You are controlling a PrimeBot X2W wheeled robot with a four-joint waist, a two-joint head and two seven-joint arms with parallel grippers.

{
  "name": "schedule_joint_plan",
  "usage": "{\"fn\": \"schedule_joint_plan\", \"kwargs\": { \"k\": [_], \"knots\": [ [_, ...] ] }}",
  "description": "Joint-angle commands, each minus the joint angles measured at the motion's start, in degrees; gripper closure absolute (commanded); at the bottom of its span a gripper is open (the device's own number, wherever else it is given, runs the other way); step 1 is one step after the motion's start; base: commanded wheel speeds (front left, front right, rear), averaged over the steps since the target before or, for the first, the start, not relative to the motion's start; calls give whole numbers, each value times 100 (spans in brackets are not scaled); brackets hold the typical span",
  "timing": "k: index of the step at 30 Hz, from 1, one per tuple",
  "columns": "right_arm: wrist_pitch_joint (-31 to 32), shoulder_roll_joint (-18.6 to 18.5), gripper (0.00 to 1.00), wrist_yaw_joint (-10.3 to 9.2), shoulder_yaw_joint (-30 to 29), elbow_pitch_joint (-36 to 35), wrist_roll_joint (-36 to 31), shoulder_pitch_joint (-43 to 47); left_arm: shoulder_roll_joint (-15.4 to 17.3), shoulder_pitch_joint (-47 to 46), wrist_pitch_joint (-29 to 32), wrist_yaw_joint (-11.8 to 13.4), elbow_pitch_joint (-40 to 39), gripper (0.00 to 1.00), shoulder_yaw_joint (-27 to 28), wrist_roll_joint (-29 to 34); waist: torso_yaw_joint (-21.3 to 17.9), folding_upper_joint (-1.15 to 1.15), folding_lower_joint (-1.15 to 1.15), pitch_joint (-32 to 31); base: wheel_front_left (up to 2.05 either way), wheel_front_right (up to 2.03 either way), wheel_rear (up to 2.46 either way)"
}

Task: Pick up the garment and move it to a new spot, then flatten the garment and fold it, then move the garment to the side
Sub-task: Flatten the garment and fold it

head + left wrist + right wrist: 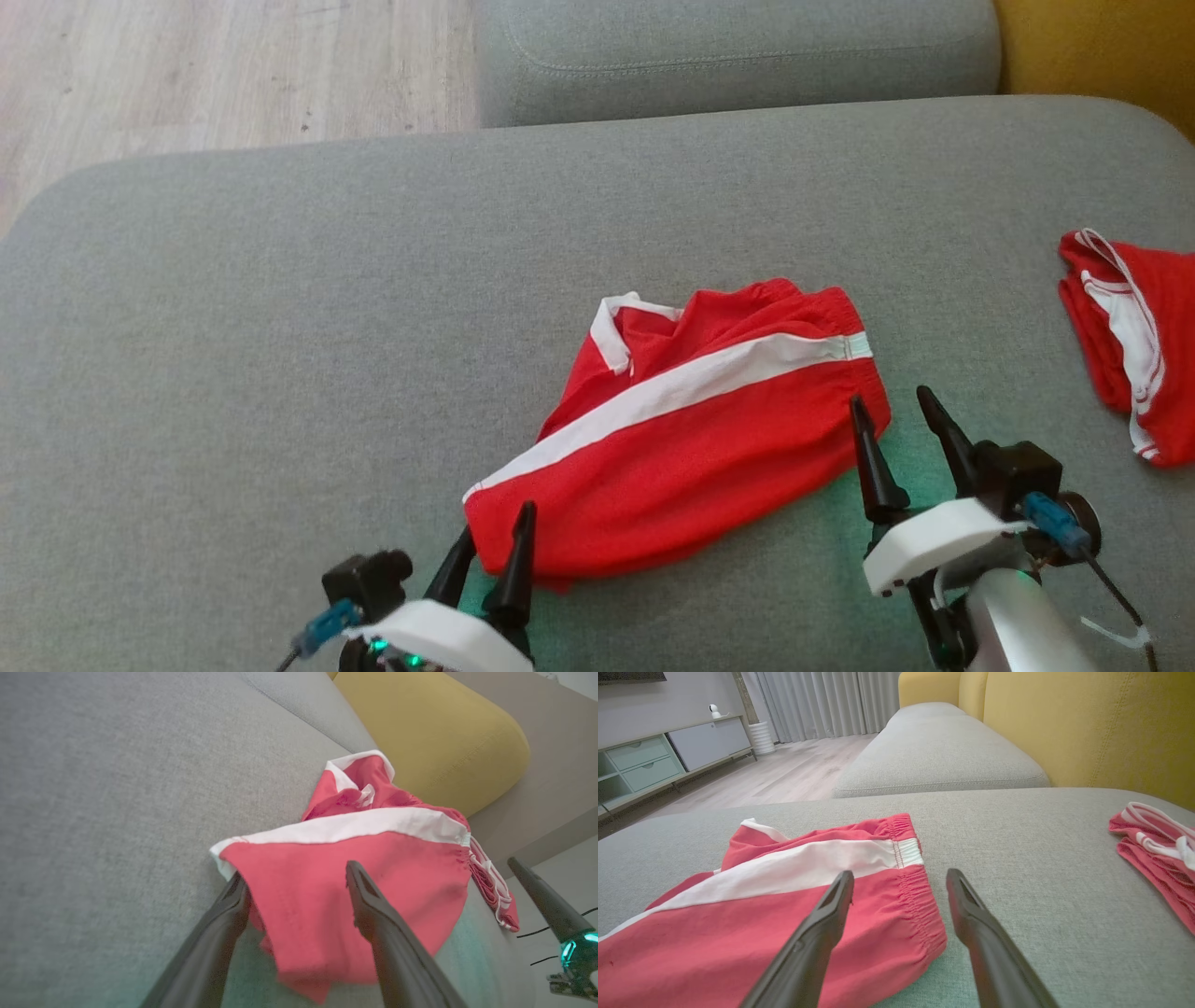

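Note:
The garment (691,448), red shorts with a white side stripe, lies loosely flat on the grey sofa cushion (280,327). My left gripper (498,521) stands open at its near-left hem corner. In the left wrist view the garment (327,891) has that gripper (295,870) astride the corner, one finger beside the edge and one above the cloth. My right gripper (888,396) is open at the elastic waistband end. In the right wrist view its fingers straddle the waistband corner of the garment (738,933), the gripper (900,872) holding nothing.
A second red and white garment (1120,336) lies bunched at the cushion's right edge. Another grey cushion (738,56) sits behind, with a yellow backrest (1087,723) to the right and wooden floor (187,65) at the far left. The cushion's left half is bare fabric.

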Motion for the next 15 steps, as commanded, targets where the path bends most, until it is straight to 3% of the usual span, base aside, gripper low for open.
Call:
{"fn": "schedule_joint_plan", "kwargs": {
  "k": [1,2,4,5,6,8,9,10,15],
  "knots": [
    [-46,0,0,19,146,-155,59,-146,75,-319,-113,-32,-238,0,78,-76,5,0,0,17,0,0,0],
    [-46,0,0,19,146,-155,59,-146,75,-319,-113,-32,-238,0,78,-76,5,0,0,17,0,0,0],
    [-46,0,0,19,170,-151,83,-145,131,-364,-133,-32,-277,22,-20,-136,2,0,0,41,0,0,0],
    [-46,0,0,19,170,-151,83,-145,131,-364,-133,-32,-277,22,-20,-136,2,0,0,41,0,0,0],
    [-46,0,0,19,177,-141,87,-145,145,-383,-137,-32,-282,47,-50,-153,0,0,0,50,0,0,0],
    [-46,0,0,19,187,-123,96,-151,173,-427,-143,-32,-304,67,-79,-162,-9,0,0,72,0,0,0],
    [-46,0,0,19,190,-115,98,-157,181,-457,-145,-32,-342,89,-19,-139,-12,0,0,89,0,0,0],
    [-46,0,0,19,192,-110,101,-165,188,-482,-146,-32,-384,100,86,-90,-16,0,0,103,0,0,0],
    [-46,0,0,19,192,-83,136,-247,229,-823,-147,-32,-640,100,742,808,-30,0,0,204,0,0,0]
  ]
}}
